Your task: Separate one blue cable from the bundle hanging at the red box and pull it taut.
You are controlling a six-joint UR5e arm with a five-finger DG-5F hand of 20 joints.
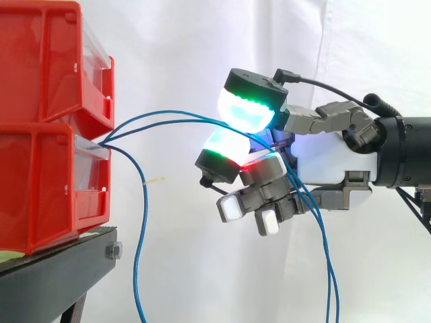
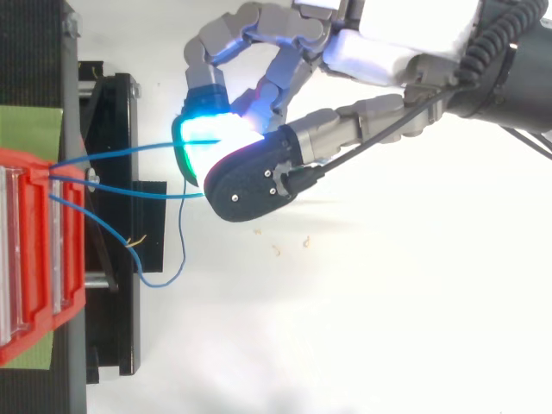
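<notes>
Before a white curtain, two red bins sit stacked on a black stand at the left: the upper red bin and the lower red bin, each with a clear front panel. A green sheet lies on the stand beneath them, and a bolt head shows at the stand's front edge. Seen from above, what lies under the work is a plain white surface, brightly lit, with a few small pale specks scattered on it.

The blue cables come out of the gap between the two bins. Two of them run to the right in a shallow arc, close together, into the robot hand, which reaches in from the right. The robot hand is closed on this pair — its fingers are curled, and two green-glowing fingertips meet with the cables pinched between them. Behind the pinch the same cables drop past the palm and hang down. The loose blue cable leaves the same gap, bends down beside the lower bin and hangs free, well apart from the hand.
</notes>
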